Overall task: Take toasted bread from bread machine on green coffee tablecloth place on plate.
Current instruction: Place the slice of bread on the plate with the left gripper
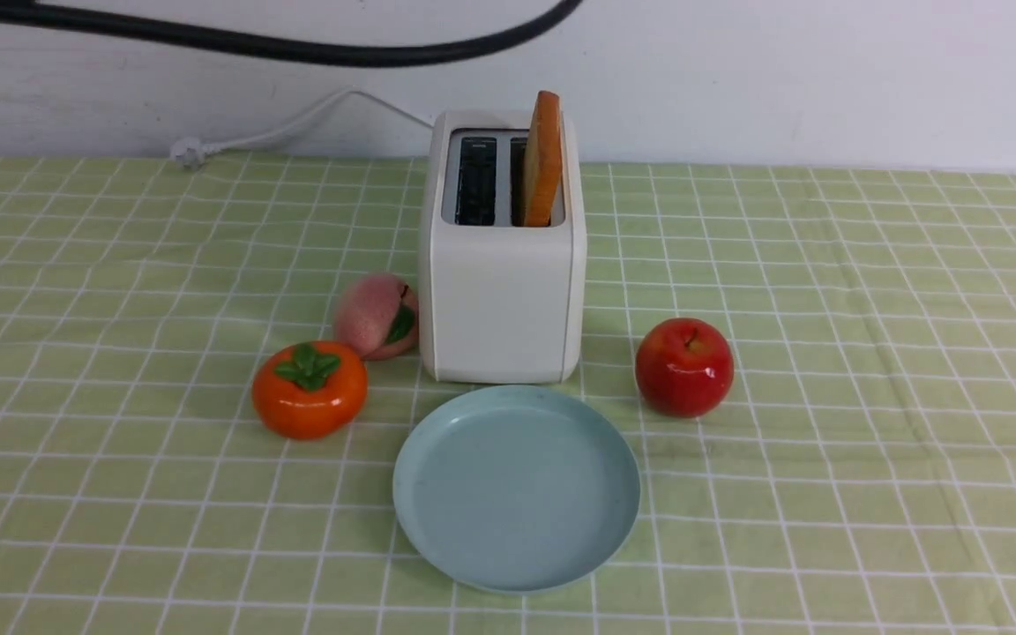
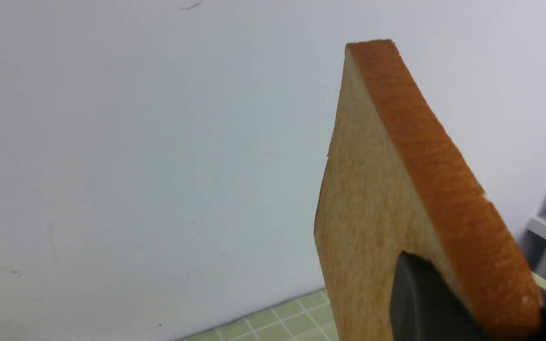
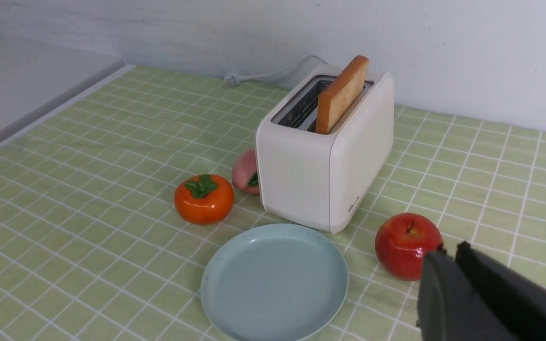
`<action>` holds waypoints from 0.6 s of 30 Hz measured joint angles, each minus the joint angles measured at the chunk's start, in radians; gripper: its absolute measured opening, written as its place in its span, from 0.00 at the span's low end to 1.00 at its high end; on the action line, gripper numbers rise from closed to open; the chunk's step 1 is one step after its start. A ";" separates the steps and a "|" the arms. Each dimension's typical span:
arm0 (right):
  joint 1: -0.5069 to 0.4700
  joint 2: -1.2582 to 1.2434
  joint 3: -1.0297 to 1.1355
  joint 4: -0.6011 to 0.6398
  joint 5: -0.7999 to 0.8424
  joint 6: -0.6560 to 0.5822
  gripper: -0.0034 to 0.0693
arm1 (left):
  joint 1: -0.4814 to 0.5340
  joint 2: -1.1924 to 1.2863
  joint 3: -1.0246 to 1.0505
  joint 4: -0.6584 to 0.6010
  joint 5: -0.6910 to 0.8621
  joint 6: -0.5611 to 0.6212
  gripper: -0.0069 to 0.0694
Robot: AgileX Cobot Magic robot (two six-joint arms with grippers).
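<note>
A white wall (image 1: 825, 70) backs the scene, and the green coffee tablecloth (image 1: 870, 353), slightly creased, spreads from it toward you. The bread machine (image 1: 501, 300) stands upright on the cloth near the wall, slots running away from you, and its white cord (image 1: 296, 123) trails off to your left to a plug (image 1: 186, 152) lying at the cloth's far edge. A thick black cable (image 1: 296, 48) sags across the top of the front view. The plate (image 1: 517, 489) lies flat on the cloth just in front of the bread machine, its far rim nearly at the machine's base, its face plain blue. One toast slice (image 2: 372, 189) is up in the air in your left hand (image 2: 486, 308). It is seen only by the left wrist camera, standing on edge against the wall with a strip of cloth below it, and a dark finger (image 2: 420, 303) presses its pale face while the crust runs down to the other finger. The second toast slice (image 1: 543, 159) stands upright in the right-hand slot, its upper half above the grey top panel. A red apple (image 1: 684, 368) sits to the right of the machine, near the plate. An orange persimmon (image 1: 310, 390) sits to the left, and a peach (image 1: 374, 316) lies just behind it, touching or almost touching the machine's side. Your right hand (image 3: 449, 253) is held high, well away from the apple, its fingers drawn narrow with only a thin gap between them, gripping nothing.
</note>
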 joint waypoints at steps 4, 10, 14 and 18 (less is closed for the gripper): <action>0.000 0.000 0.000 0.000 0.003 0.000 0.10 | 0.000 -0.098 0.046 0.055 0.160 -0.060 0.21; 0.000 0.000 0.000 0.000 0.018 -0.002 0.08 | 0.000 -0.209 0.241 0.112 0.490 -0.249 0.21; 0.000 0.000 0.000 0.000 0.011 -0.005 0.03 | 0.000 -0.190 0.384 0.046 0.556 -0.268 0.21; 0.000 0.000 0.000 0.000 0.003 -0.005 0.02 | 0.000 -0.126 0.515 -0.083 0.504 -0.227 0.21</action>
